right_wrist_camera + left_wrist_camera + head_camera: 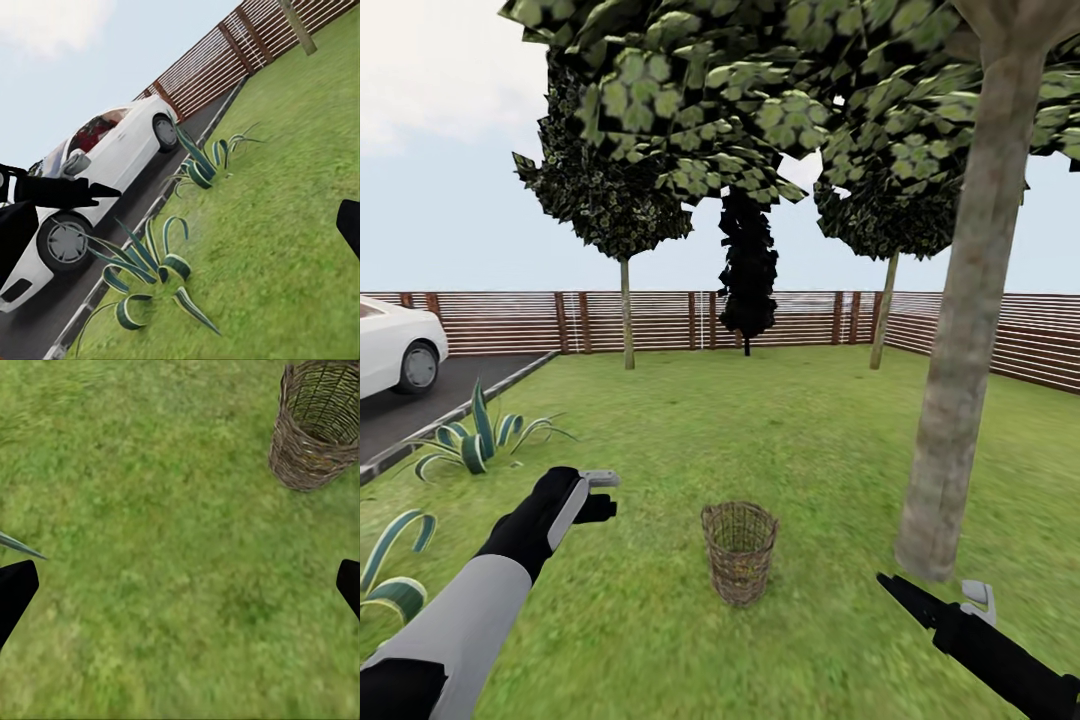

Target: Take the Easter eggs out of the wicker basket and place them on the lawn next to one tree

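Brown woven wicker basket (pixel 739 550) is seen upright on the mottled green lawn (pixel 760 440), near the thick grey-brown tree trunk (pixel 960 340). Left gripper (pixel 180 589) and right gripper (pixel 180 217) are held wide apart, empty.

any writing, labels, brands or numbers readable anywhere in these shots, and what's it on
None: no readable text in any view.
The white car shows no legible plate or badge; its front is cut off at the picture's edge.
The wicker basket, the fence and the nearest tree trunk carry no markings.
The left gripper and right gripper show no labels.
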You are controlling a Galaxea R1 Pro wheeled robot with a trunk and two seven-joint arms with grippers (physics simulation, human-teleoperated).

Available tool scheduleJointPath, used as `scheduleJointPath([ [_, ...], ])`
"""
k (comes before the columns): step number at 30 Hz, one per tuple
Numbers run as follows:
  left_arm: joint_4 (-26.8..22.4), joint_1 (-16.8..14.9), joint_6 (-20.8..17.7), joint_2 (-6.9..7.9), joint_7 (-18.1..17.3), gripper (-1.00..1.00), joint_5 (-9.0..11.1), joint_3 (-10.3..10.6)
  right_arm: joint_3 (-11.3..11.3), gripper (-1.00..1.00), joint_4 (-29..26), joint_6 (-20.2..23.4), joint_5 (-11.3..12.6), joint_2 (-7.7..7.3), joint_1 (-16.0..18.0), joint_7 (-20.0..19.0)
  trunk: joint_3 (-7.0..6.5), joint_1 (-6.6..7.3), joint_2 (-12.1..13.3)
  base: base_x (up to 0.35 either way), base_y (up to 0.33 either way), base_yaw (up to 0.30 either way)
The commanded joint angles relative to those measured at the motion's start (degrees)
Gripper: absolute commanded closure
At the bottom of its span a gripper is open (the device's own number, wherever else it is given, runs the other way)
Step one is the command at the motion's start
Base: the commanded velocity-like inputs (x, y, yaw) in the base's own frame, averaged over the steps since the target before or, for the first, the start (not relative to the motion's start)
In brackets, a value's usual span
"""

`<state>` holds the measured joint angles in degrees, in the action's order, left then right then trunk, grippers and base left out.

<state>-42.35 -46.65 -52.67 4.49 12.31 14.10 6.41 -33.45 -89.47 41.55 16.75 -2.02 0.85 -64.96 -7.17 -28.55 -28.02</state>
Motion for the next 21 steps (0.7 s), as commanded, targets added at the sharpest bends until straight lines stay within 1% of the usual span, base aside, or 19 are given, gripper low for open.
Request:
scheduleJointPath([
  [1, 0.0, 0.0, -0.1, 0.07, 0.5, -1.0, 0.6, 0.3, 0.0, -1.0, 0.0, 0.4, 0.2, 0.0, 0.0, -0.1, 0.02, -0.05, 0.0, 0.294, 0.0, 0.0],
  [21, 0.1, 0.0, -0.1, 0.08, 0.5, -1.0, 0.6, 0.3, 0.0, -1.0, 0.0, 0.5, 0.5, 0.0, 0.0, -0.1, 0.02, -0.05, 0.0, 0.326, 0.0, 0.0],
])
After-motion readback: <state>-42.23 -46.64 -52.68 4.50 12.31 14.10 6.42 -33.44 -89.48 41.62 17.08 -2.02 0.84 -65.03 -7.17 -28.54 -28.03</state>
